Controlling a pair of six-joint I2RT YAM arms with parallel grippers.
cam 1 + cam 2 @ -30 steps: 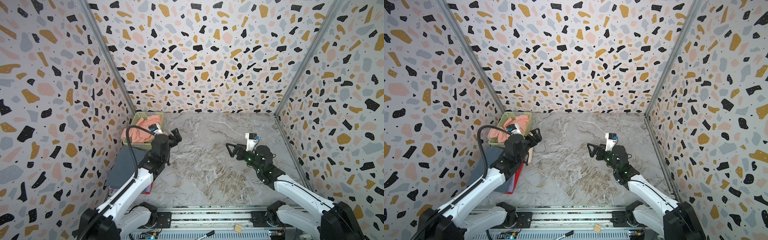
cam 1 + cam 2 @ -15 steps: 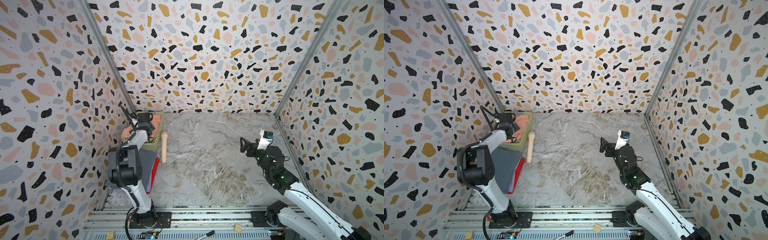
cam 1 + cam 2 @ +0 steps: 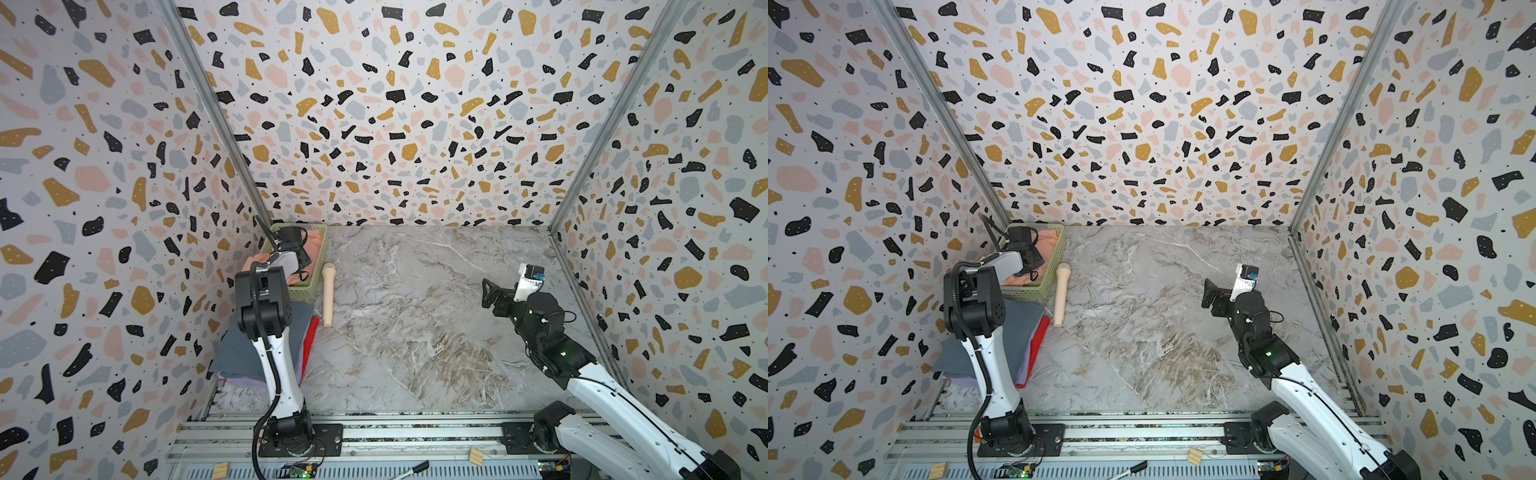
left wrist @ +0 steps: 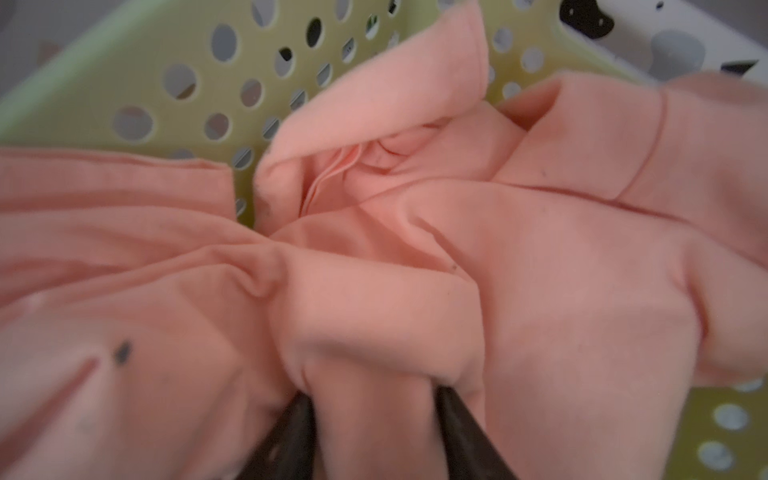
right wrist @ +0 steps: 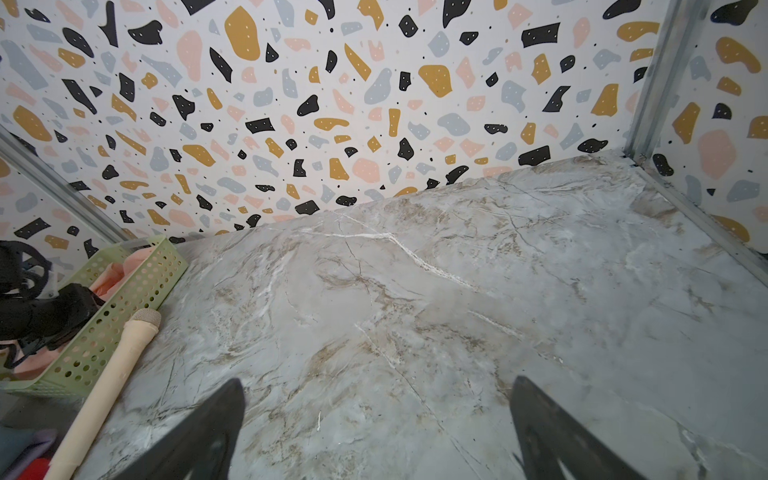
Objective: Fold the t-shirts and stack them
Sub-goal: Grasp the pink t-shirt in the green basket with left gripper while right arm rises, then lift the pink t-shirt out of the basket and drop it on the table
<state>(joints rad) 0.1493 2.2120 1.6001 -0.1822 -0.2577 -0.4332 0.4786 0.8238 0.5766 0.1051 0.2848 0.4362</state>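
Terrazzo-print walls point(image 3: 395, 104) on three sides, grey marble tabletop point(image 3: 415, 311) below. Your left gripper point(image 4: 370, 399) is down inside the pale green perforated basket point(image 3: 314, 270). In the left wrist view its two dark fingers point(image 4: 299, 415) stand close together with a bunched fold of the salmon-peach t-shirt point(image 4: 415, 291) pinched between them. The rest of that shirt lies crumpled around and ahead of the fingertips, filling the basket, with one flap up against the holed wall point(image 4: 166, 83). No print is readable from here.

Just outside the basket wall, on the side of the left gripper facing the table's middle, the beige stick point(image 3: 328, 295) lies flat on the marble. Behind the left gripper, back toward its arm's base, is the folded stack: slate-grey t-shirt point(image 3: 237, 353) on top, red t-shirt point(image 3: 308, 340) edge and lavender t-shirt point(image 3: 245, 380) edge showing under it.

Your right gripper point(image 5: 374, 415) hangs above bare marble, jaws wide apart, nothing between them. It points toward the basket, well apart from it; basket and stick sit far ahead of it, off to one side.
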